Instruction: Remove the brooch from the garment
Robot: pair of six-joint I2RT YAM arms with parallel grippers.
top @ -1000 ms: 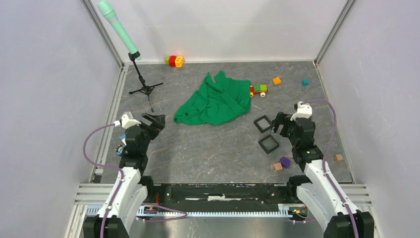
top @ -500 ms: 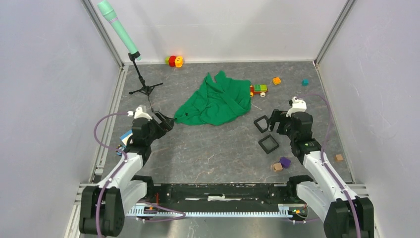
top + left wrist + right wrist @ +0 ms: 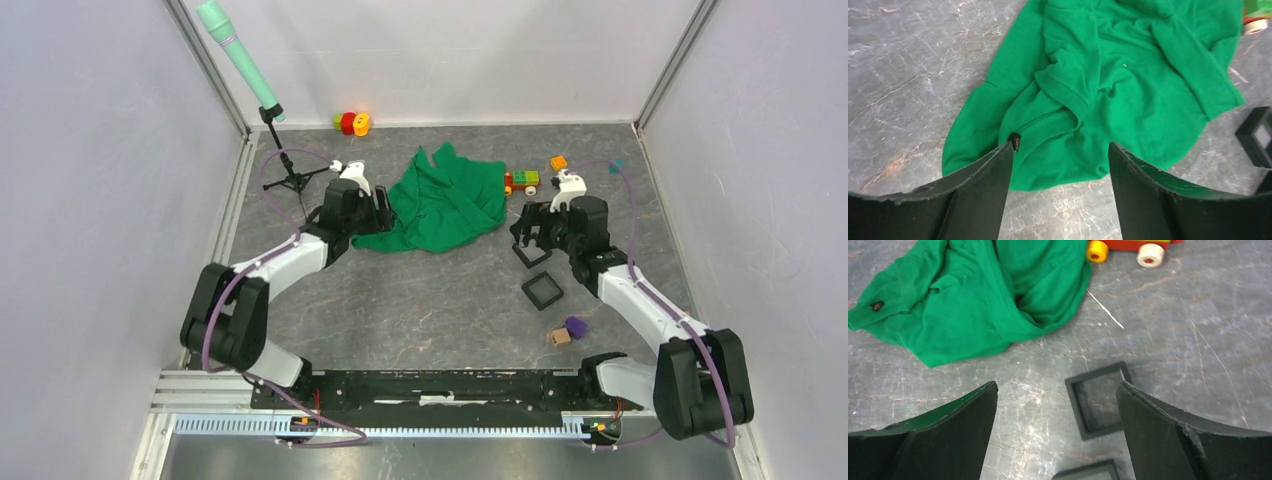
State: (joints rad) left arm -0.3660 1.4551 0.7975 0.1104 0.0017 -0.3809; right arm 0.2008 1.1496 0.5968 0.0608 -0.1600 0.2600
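The garment (image 3: pixel 440 203) is a bright green cloth lying crumpled at mid table; it also shows in the left wrist view (image 3: pixel 1108 95) and the right wrist view (image 3: pixel 973 295). The brooch (image 3: pixel 1015 141), a tiny dark-and-gold piece, sits on the hem at the garment's near-left corner, right at my left finger's tip; it shows in the right wrist view (image 3: pixel 877 305) too. My left gripper (image 3: pixel 385 207) (image 3: pixel 1060 145) is open and empty at the garment's left edge. My right gripper (image 3: pixel 527 228) (image 3: pixel 1057 385) is open and empty over the floor right of the garment.
Two black square frames (image 3: pixel 530 250) (image 3: pixel 543 289) lie under and near my right gripper; one also shows in the right wrist view (image 3: pixel 1098 400). A toy car (image 3: pixel 521 181) touches the garment's right side. A microphone tripod (image 3: pixel 290 180) stands left. A purple block (image 3: pixel 575 326) and tan cube (image 3: pixel 560 337) lie near right.
Both arms have reached forward from the near edge. My left gripper has moved forward and right to the garment's left edge. My right gripper has moved forward and left over the black frames.
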